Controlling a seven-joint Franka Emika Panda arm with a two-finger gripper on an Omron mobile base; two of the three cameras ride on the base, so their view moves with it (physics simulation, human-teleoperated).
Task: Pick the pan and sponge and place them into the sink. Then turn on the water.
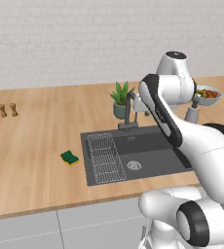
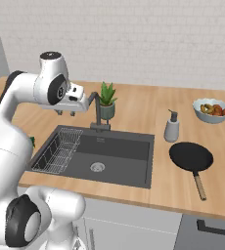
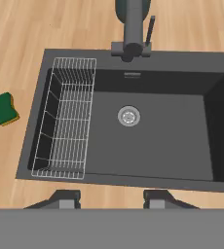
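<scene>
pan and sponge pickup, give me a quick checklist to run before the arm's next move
1. Jaws free: ok. The gripper hangs above the sink with a gap between the jaws and nothing in it.
2. Pan reachable: ok. The pan lies flat on the counter right of the sink, handle toward the counter's front edge.
3. Sponge reachable: ok. The sponge lies alone on the counter left of the sink.
4. Basin room: ok. Only the wire rack fills its left part; the drain side is bare.
5. Obstacles near pan: not ok. The soap dispenser stands close behind it.
6. Water off: ok. No stream falls from the faucet.
</scene>
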